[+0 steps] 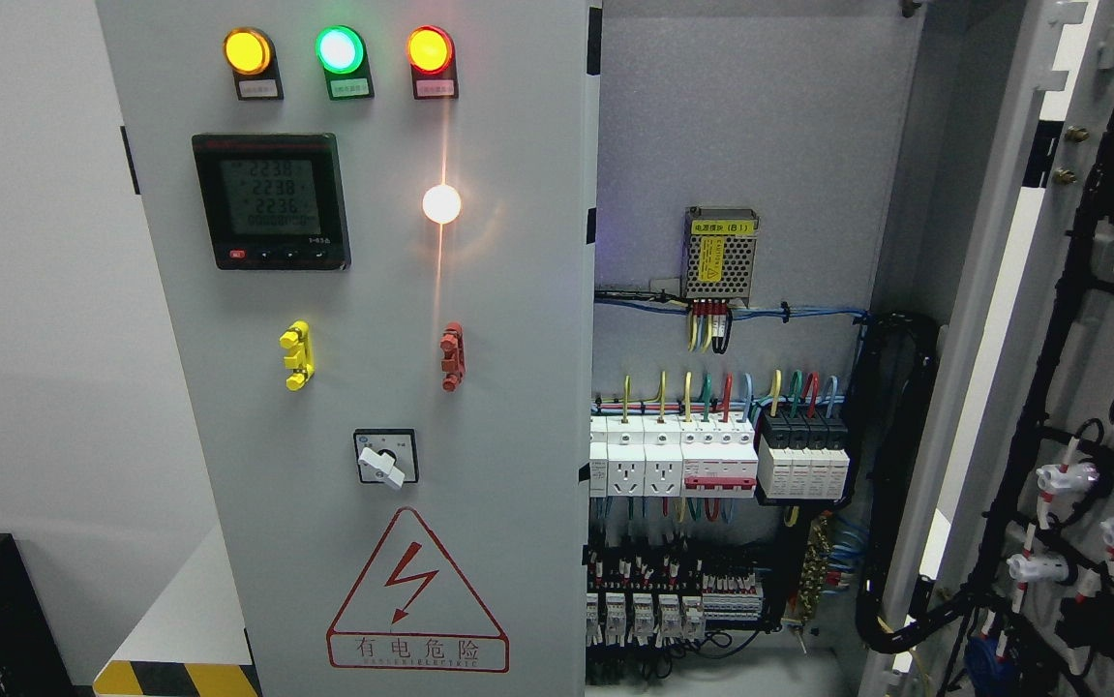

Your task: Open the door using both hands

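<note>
No robot hand shows anywhere in the head view, so I cannot tell if the fingers are spread or curled.

Going from the left: the left door (363, 387) of the big grey cabinet is closed and faces us. It has three round lights at the top, yellow (247, 51), green (340, 49) and red (430, 49). Under them sit a small screen with numbers (271, 200), a bright white glare spot (441, 203), a yellow handle (297, 355), a red handle (452, 357), a turn switch (384, 458) and a red warning triangle (416, 595).

To its right the cabinet is open. You can see the inside (731, 145), with a small metal box (721, 255), coloured wires, and white and black switches (711, 455) in rows.

At the far right the right door (1089, 387) is swung out wide, showing black cables and white plugs on its back.

So I think one door is already done, and the closed left door is the one left to open. The next move would need a hand to come up, reach one of the small handles and pull the door toward us (the handles are little, so a careful grip matters).

Hard to see: the right door is cut off by the picture edge, its hinges are hidden, and the cabinet bottom is cut off too. The words on the small labels are too tiny to read.
</note>
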{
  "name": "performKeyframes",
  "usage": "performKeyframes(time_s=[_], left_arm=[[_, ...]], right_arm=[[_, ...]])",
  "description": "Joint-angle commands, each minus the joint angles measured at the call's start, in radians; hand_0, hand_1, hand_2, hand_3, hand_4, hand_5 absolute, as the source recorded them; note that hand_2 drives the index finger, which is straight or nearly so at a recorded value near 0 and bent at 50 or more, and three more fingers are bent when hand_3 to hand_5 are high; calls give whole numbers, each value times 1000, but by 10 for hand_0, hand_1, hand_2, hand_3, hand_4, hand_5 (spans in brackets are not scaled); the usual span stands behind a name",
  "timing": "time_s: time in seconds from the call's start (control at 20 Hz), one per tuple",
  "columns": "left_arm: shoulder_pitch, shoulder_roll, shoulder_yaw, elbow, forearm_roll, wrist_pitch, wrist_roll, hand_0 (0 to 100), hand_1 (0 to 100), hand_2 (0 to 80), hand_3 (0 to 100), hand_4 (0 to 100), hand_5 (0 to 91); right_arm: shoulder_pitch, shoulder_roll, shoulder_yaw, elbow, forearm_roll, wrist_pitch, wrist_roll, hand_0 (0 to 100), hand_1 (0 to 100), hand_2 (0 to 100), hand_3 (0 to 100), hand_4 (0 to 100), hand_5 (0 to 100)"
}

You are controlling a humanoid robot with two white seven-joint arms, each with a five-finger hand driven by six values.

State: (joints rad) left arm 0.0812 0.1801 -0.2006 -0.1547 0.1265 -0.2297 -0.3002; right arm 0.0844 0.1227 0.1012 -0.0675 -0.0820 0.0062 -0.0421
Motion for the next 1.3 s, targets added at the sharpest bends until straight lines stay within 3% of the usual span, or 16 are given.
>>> performKeyframes(time_s=[0.0,0.25,1.05,1.25], left_arm=[[3,-93,309,162,-169,1,29,0,0,0,0,0,0],[6,-111,377,156,-192,1,29,0,0,0,0,0,0],[12,-111,383,121,-196,-2,20,0,0,0,0,0,0],[6,-108,385,121,-189,1,27,0,0,0,0,0,0]], right_arm=[[0,0,0,0,-1,-2,1,0,0,0,0,0,0],[0,0,0,0,-1,-2,1,0,0,0,0,0,0],[0,0,-3,-5,-4,0,1,0,0,0,0,0,0],[56,-12,-2,-217,-2,-3,1,0,0,0,0,0,0]])
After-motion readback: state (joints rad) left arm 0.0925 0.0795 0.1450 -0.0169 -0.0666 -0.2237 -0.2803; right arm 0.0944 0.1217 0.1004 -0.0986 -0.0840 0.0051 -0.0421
